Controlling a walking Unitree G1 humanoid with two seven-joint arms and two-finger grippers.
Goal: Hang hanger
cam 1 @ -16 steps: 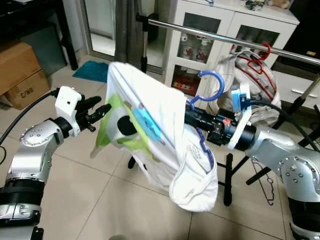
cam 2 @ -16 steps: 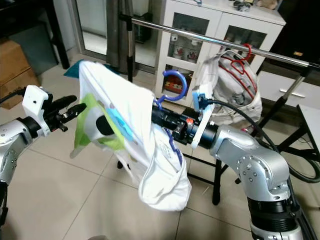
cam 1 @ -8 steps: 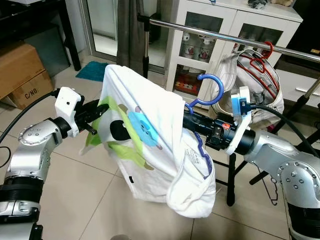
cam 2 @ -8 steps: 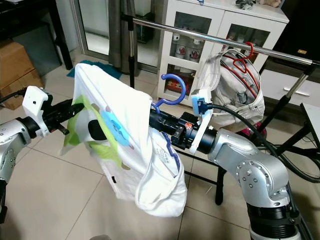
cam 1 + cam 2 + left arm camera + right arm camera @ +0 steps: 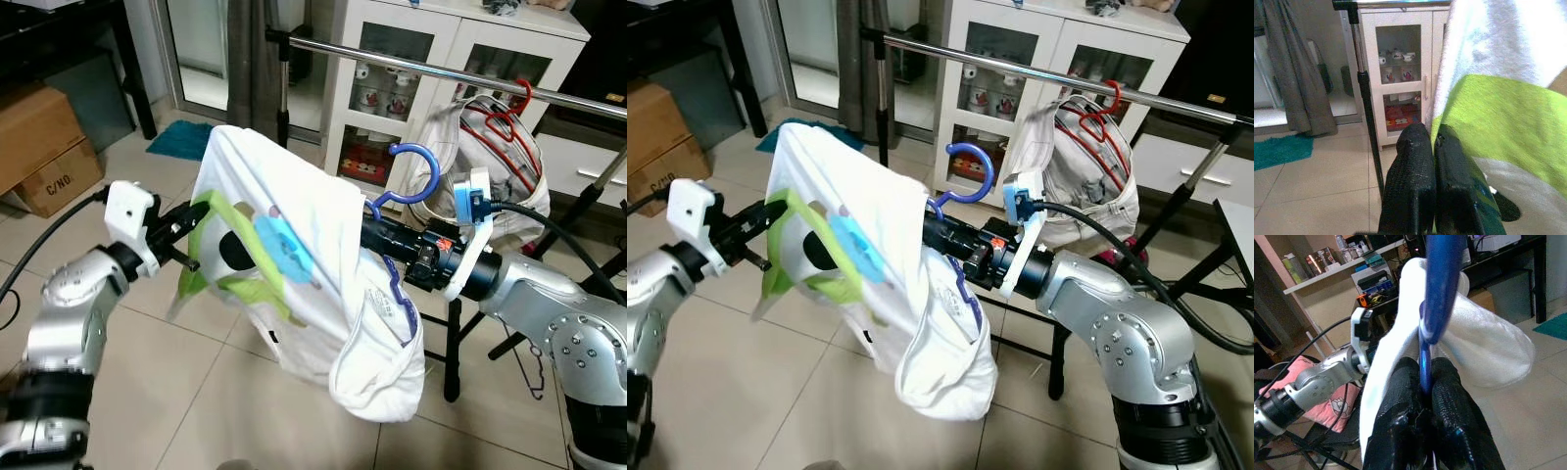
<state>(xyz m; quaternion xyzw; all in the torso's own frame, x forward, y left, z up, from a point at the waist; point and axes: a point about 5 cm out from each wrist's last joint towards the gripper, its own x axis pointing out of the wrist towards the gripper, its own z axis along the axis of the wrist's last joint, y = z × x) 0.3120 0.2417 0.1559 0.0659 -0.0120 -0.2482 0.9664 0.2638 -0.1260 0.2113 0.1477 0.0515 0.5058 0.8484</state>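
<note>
A blue hanger [image 5: 415,172] carries a white shirt [image 5: 313,294] with a green and blue print, held in the air in front of me. My right gripper [image 5: 376,234] is shut on the hanger's neck just below the hook; the right wrist view shows the blue hanger [image 5: 1441,284] pinched between its fingers [image 5: 1400,396]. My left gripper [image 5: 192,219] is shut on the shirt's green edge [image 5: 1498,122] at the left side. The metal rail [image 5: 441,70] runs behind and above the hook, not touching it.
A red hanger [image 5: 509,116] with a pale garment [image 5: 460,157] hangs on the rail at the right. A white glass-door cabinet [image 5: 431,39] stands behind. The rack's black legs [image 5: 451,343] are below my right arm. A cardboard box [image 5: 44,147] and a teal mat [image 5: 181,137] lie to the left.
My left arm has shifted a little and the shirt's green side has swung with it. The right gripper and the hanger have stayed almost where they were.
</note>
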